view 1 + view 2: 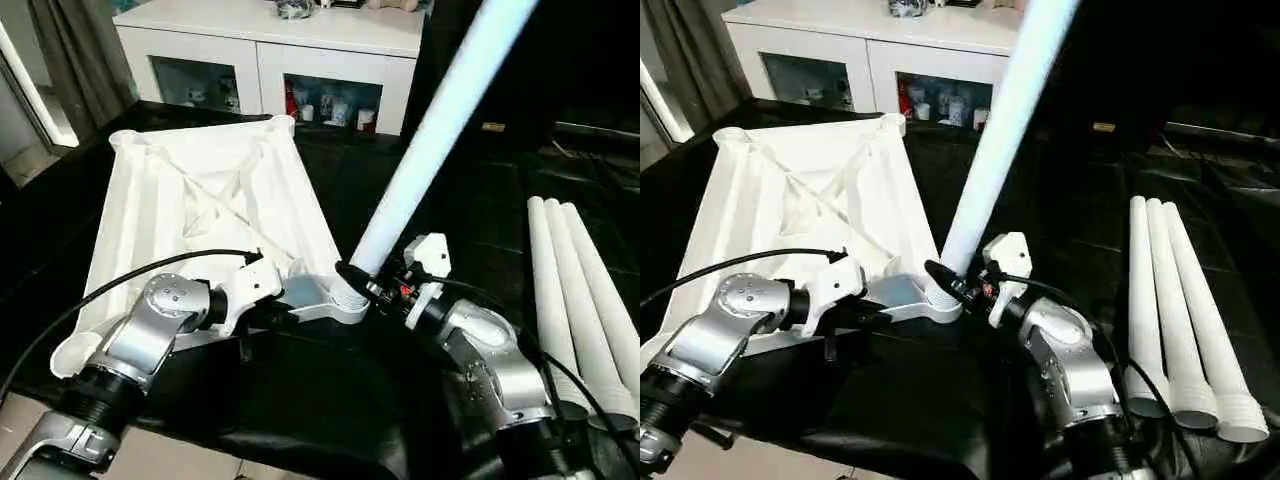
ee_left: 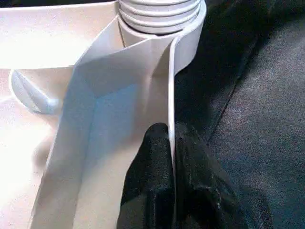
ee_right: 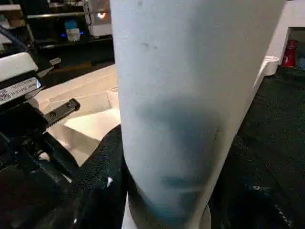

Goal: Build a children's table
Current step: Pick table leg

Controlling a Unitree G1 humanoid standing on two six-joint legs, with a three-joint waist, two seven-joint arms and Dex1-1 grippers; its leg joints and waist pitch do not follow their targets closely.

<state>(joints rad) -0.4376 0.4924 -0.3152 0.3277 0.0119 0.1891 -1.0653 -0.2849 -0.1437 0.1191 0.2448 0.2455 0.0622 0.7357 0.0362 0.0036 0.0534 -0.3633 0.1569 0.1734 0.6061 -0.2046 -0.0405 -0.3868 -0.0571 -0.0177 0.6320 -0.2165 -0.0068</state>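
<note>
- White plastic ribbed rectangular table top [image 1: 200,200] lying underside up on black cloth-covered tabletop [image 1: 330,410], long axis running away from the robot toward a white cabinet with glass doors [image 1: 270,60].
- Round corner socket [image 1: 345,300] at the near right corner of the top, just in front of the robot.
- Long white tubular leg [image 1: 430,140] seated with its ribbed end in that socket, leaning up and away to the right, upper end out of frame.
- Right pincer [image 1: 362,283] closed around the lower part of the seated leg just above the socket, black fingers [image 3: 102,176] on either side of the tube, jaws held about half apart by it.
- Left pincer [image 2: 170,157] pinched nearly shut on the thin near edge wall of the table top, beside the socket; black fingertips [image 2: 152,148] on both faces of the wall.
- Three spare white tubular legs [image 1: 1175,310] lying side by side on the tabletop to the right, well apart from the top, ribbed ends toward the robot.
- Small items visible behind the cabinet glass, too small to identify.
</note>
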